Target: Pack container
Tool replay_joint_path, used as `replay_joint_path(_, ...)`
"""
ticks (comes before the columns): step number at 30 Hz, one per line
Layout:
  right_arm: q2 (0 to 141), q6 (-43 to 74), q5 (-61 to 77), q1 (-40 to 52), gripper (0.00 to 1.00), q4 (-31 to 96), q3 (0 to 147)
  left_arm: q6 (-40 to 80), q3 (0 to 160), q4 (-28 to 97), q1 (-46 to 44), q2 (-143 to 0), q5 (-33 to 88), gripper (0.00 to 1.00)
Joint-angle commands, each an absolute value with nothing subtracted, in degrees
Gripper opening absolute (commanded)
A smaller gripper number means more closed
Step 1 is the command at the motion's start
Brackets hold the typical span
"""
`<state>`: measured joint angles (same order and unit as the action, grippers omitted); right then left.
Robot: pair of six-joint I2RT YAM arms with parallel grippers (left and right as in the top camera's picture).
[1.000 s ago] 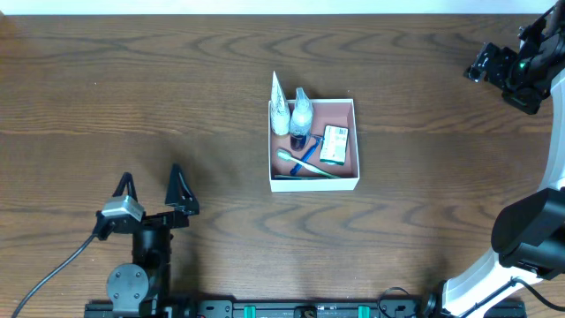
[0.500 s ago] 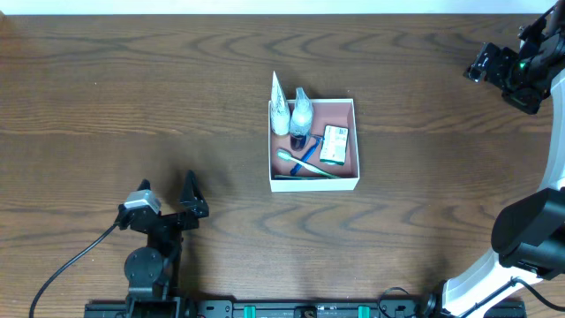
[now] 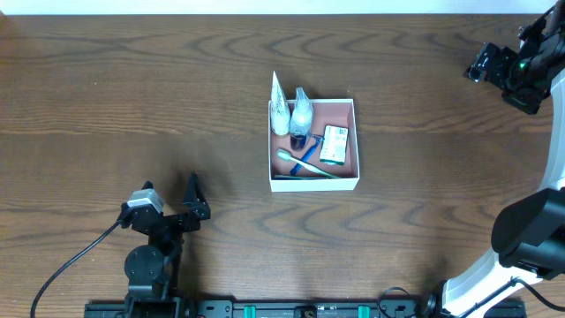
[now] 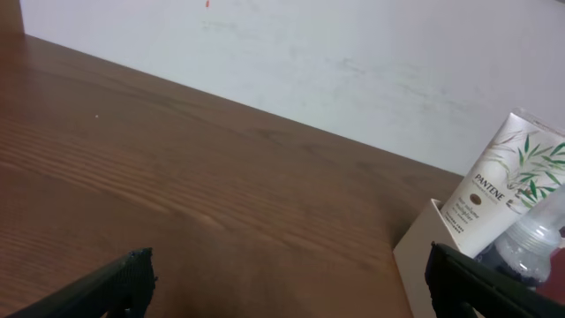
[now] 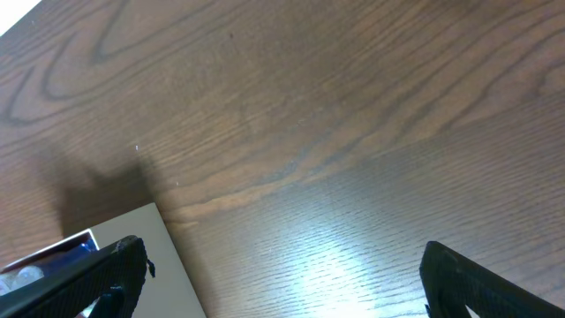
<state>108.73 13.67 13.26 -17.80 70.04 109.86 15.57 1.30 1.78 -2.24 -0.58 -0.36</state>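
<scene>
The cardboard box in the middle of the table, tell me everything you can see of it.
The square, shallow cardboard box has white outer walls and a dusty pink inside, and its top is open. It sits flat near the middle of the brown wooden table. Inside lie a green packet and a pale green toothbrush; a white tube and a clear bottle lean out over its far left corner.

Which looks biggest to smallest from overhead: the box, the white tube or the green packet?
1. The box, clearly largest.
2. The white tube and green packet look alike; the tube leans toward the camera, so unranked.
</scene>
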Motion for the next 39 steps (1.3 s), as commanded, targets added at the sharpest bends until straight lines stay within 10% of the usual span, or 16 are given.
replay_joint_path(1,108.3,14.3,13.3,-18.1,0.99,70.1,110.5,14.6,0.2,4.2,-1.9,-0.3,-0.8,0.98)
replay_joint_path(25,107.7,14.3,13.3,-17.9,0.99,70.1,110.5,14.6,0.2,4.2,-1.9,-0.3,-0.8,0.98)
replay_joint_path(39,84.1,11.5,7.4,-10.0,0.99,70.1,110.5,14.6,0.2,4.2,-1.9,-0.3,-0.8,0.98)
